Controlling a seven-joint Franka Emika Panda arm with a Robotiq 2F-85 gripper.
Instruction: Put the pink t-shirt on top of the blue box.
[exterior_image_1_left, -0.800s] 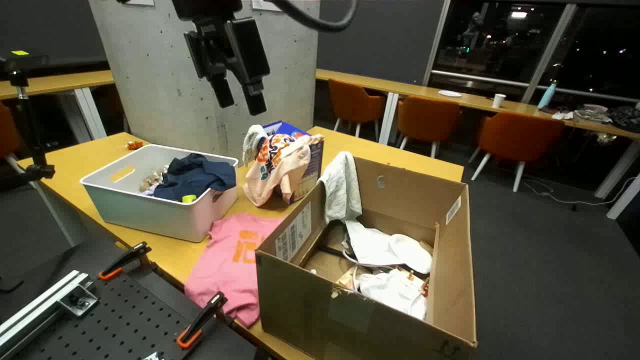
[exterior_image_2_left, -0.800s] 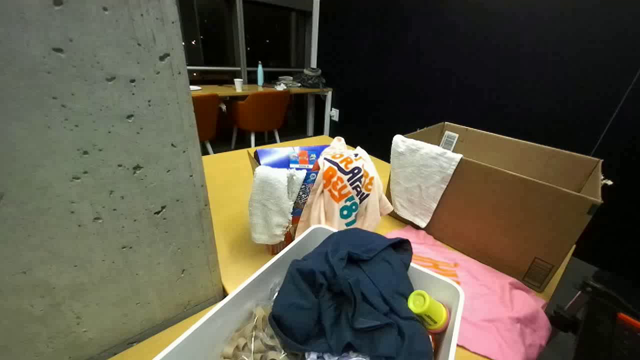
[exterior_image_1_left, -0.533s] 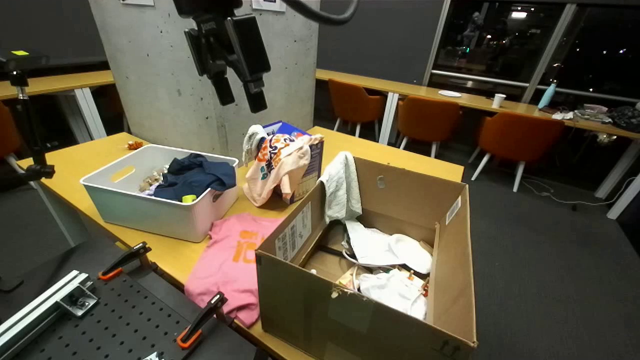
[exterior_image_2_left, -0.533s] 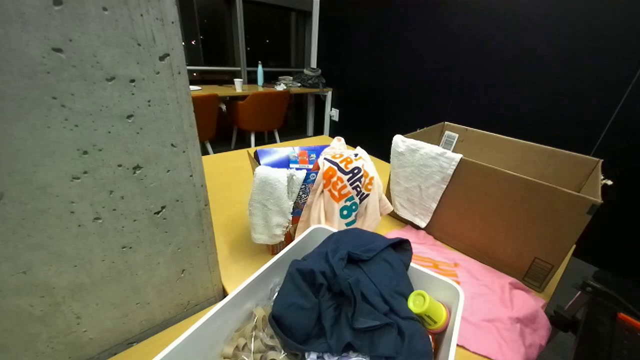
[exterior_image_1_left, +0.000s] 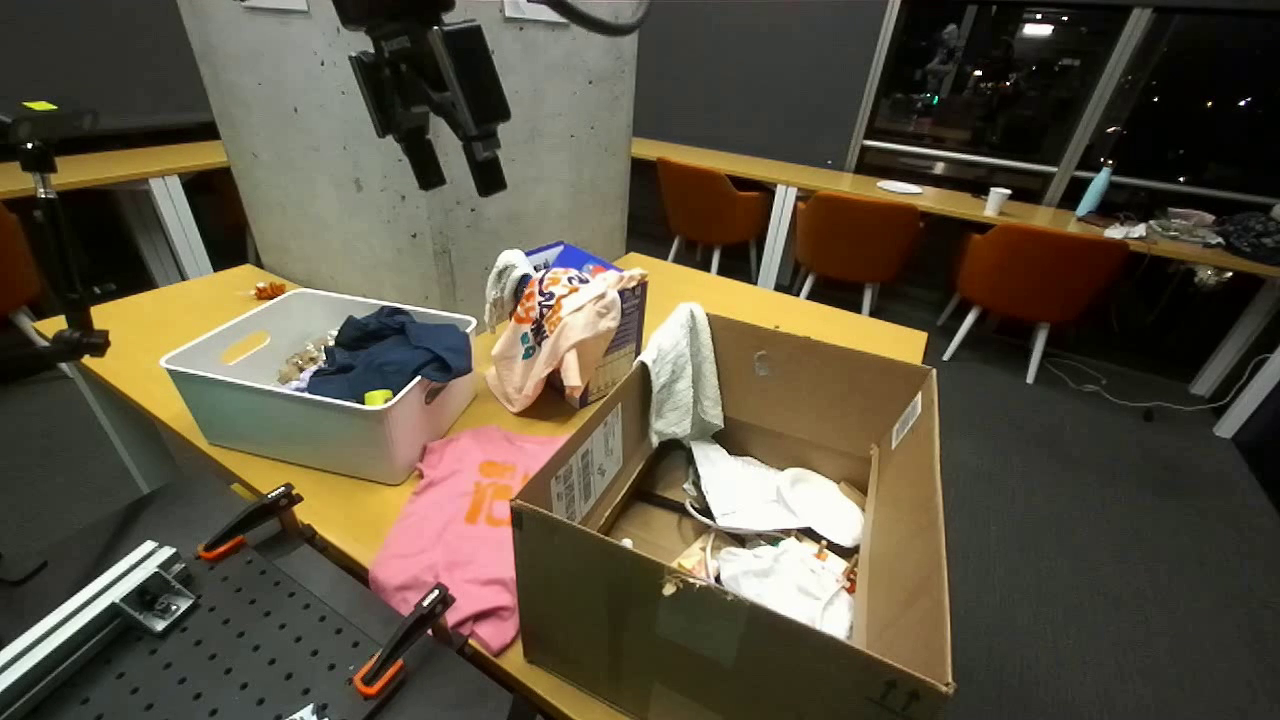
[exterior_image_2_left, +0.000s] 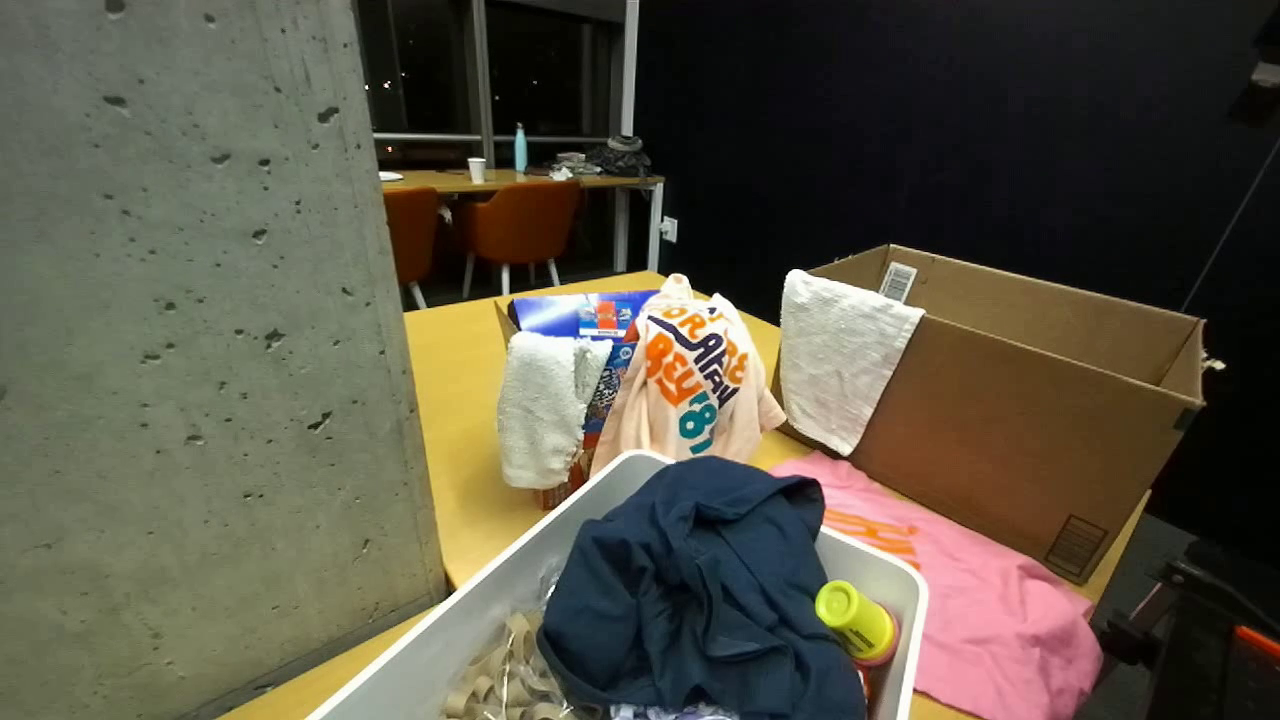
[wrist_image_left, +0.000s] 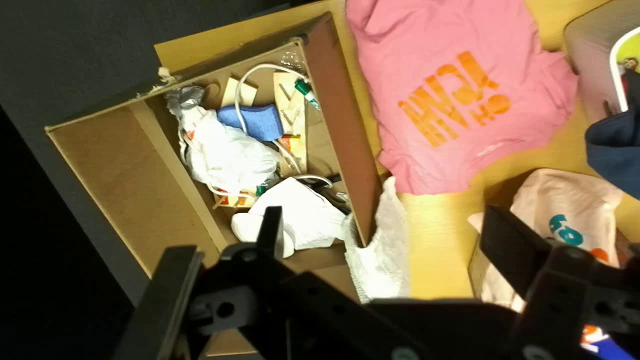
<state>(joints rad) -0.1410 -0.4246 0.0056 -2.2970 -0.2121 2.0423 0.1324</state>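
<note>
The pink t-shirt (exterior_image_1_left: 450, 540) with orange print lies flat on the table between the grey bin and the cardboard box. It shows also in an exterior view (exterior_image_2_left: 990, 610) and the wrist view (wrist_image_left: 450, 90). The blue box (exterior_image_2_left: 560, 313) stands behind it; its blue top shows in an exterior view (exterior_image_1_left: 572, 257), and a corner in the wrist view (wrist_image_left: 607, 349). A peach shirt (exterior_image_2_left: 700, 390) and a white cloth (exterior_image_2_left: 545, 410) hang over the blue box. My gripper (exterior_image_1_left: 458, 176) is open and empty, high above the table. Its spread fingers show in the wrist view (wrist_image_left: 385, 225).
A cardboard box (exterior_image_1_left: 720, 640) with white items inside has a white cloth (exterior_image_1_left: 688, 375) over its wall. A grey bin (exterior_image_1_left: 300, 430) holds a navy cloth (exterior_image_1_left: 400, 350) and a yellow-lidded container (exterior_image_2_left: 855, 615). A concrete pillar (exterior_image_2_left: 220, 350) stands behind. Clamps (exterior_image_1_left: 405, 640) grip the table edge.
My gripper has moved slightly up and to the left in an exterior view, still open. A dark piece now shows at the top right edge of an exterior view. The objects have not moved.
</note>
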